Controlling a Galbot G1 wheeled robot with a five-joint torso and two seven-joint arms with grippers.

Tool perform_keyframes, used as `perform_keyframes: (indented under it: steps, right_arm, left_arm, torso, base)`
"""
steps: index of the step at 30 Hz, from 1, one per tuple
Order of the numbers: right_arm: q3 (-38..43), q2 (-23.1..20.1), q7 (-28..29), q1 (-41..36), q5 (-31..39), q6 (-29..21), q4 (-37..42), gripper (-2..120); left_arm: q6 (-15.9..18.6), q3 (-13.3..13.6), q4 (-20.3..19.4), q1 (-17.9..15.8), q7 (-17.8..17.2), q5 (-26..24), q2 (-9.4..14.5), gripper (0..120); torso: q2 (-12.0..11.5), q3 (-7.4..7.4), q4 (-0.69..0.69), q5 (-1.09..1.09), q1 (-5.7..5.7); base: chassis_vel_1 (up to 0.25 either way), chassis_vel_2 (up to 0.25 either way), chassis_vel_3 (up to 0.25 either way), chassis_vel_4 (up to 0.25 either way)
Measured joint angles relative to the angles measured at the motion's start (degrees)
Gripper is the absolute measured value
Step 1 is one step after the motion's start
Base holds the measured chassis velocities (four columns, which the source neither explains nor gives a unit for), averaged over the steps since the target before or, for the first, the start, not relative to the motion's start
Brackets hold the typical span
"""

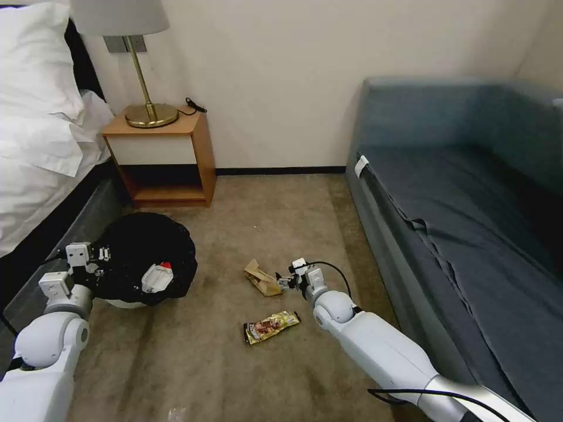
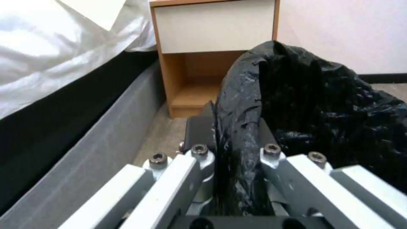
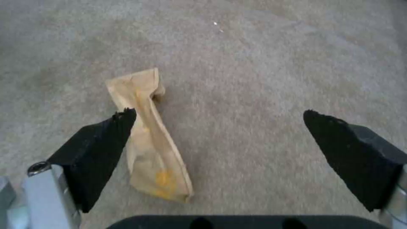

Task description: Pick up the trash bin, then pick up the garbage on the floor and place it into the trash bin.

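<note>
A bedroom: bed (image 1: 35, 135), nightstand (image 1: 161, 155), lamp (image 1: 132, 58).

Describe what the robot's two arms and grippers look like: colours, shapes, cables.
Both arms are glossy white with rounded, ball-like joints. The right arm has a black cable looping from its wrist and another near the elbow. The right gripper has silver metal links ending in black, wedge-shaped, worn-edged pads. The left gripper shows white-grey angular linkage bars with hex-socket bolts and dark fingers. Small white boxy modules sit on both wrists.

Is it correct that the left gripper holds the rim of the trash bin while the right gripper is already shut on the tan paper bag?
Not quite. The right gripper is open, its fingers spread above the tan paper bag on the carpet, as the right wrist view shows. The left gripper does clamp the trash bin rim.
</note>
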Motion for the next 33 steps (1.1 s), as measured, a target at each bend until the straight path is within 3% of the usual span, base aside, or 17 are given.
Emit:
perform_keyframes:
  steps: [8, 12, 15, 18, 27, 31, 33]
  right_arm:
    - [-1.45, -0.45, -0.4, -0.43, -1.51, 0.4, 0.2, 100]
    - [-4.45, -2.81, -1.35, 0.48, -1.72, -1.05, 1.73, 100]
    - [-10.3, -7.97, -5.91, 3.25, -2.82, -3.81, 3.37, 100]
    - [-13.31, -10.2, -9.58, 4.82, -4.19, -4.45, 3.56, 100]
    - [-14.39, -12.06, -20.45, 5.54, -9.57, -4.69, 2.98, 100]
    - [-14.14, -12.32, -22.67, 5.29, -11.13, -4.52, 2.8, 100]
    - [-13.29, -12.8, -26.81, 4.78, -14.2, -3.31, 2.18, 100]
  left_arm:
    - [-0.41, -0.52, 0.2, 0.6, 0.21, -0.05, -0.12, 7]
    - [-0.79, -1.15, 0.19, 1.69, 0.74, -0.09, -0.22, 7]
    - [-1.53, -2.06, 0.23, 2.94, 1.19, -0.1, -0.3, 7]
    - [-1.71, -2.34, 0.26, 3.29, 1.3, -0.05, -0.65, 7]
    - [-2.3, -2.34, 0.94, 3.41, 1.77, 0.63, -1.7, 7]
    - [-2.32, -2.26, 1.2, 3.28, 1.78, 0.78, -1.79, 7]
    - [-2.33, -1.98, 1.33, 2.86, 1.78, 0.89, -1.82, 7]
  torso:
    - [0.0, 0.0, 0.01, 0.0, 0.0]
    - [0.0, 0.0, 0.0, 0.0, 0.0]
    - [0.0, 0.0, 0.0, 0.0, 0.0]
    - [0.0, 0.0, 0.0, 0.01, 0.0]
    - [0.0, 0.0, 0.0, 0.0, 0.0]
    - [0.0, 0.0, 0.01, 0.01, 0.0]
    - [0.0, 0.0, 0.0, 0.01, 0.0]
  base:
    - [-0.043, 0.058, 0.055, -0.044]
    - [0.0, 0.0, 0.0, 0.0]
    - [0.0, 0.0, 0.0, 0.0]
    - [0.0, 0.0, 0.0, 0.0]
    - [0.0, 0.0, 0.0, 0.0]
    - [0.0, 0.0, 0.0, 0.0]
    - [0.0, 0.0, 0.0, 0.0]
